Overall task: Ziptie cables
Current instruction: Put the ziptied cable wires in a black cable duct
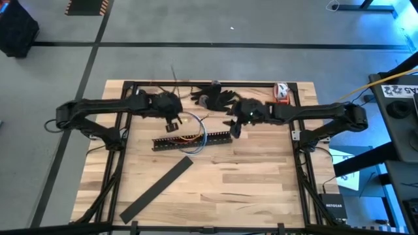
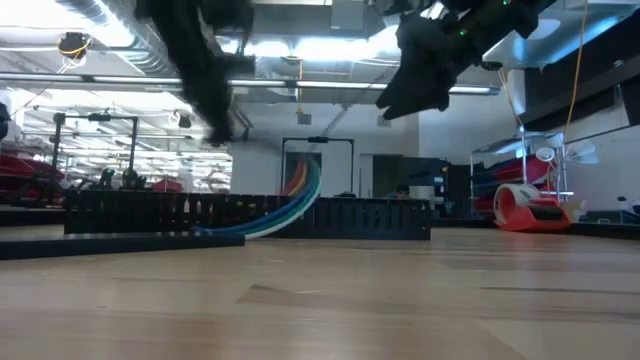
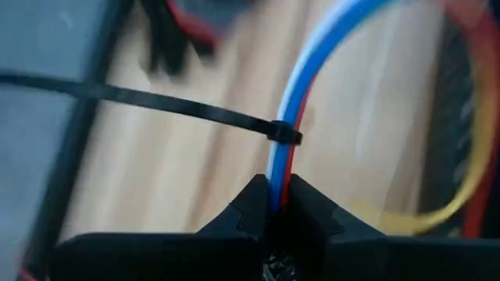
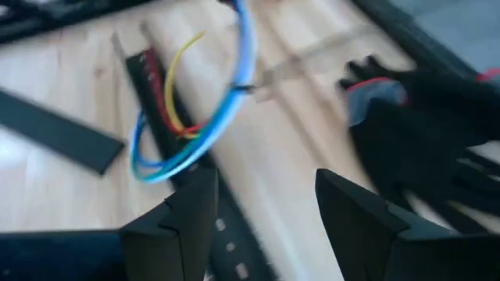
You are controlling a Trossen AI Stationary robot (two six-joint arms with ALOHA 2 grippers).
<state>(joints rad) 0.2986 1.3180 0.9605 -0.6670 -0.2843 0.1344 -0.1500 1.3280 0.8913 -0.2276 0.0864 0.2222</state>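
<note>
Pale wooden tabletop (image 1: 215, 189) inside a black frame, grey floor around it, a lit workshop beyond in the low view. Slotted black bar (image 1: 192, 140) lies across the middle of the table; a flat black strip (image 1: 157, 189) lies apart from it, angled toward the near-left corner. Black gloves (image 1: 219, 96) sit at the far edge, a red-and-white object (image 1: 281, 92) at the far-right corner. Cables (image 1: 196, 127): a loose arc of blue, white, red and yellow wires rising from the bar, seen curving above it in the low view (image 2: 295, 205). Left gripper (image 1: 173, 124) is over the far side of the loop, fingers pinched shut on the cables; the left wrist view shows the blue, white and red strands (image 3: 285, 117) running straight down between the closed tips (image 3: 273, 211). Ziptie (image 3: 156, 103) is wrapped round those strands just beyond the tips, its long tail sticking out sideways. Right gripper (image 1: 235, 127) hangs just beside the right end of the bar, off the surface, fingers spread apart with nothing between them (image 4: 266, 211); cables lie ahead of it (image 4: 195, 117).
</note>
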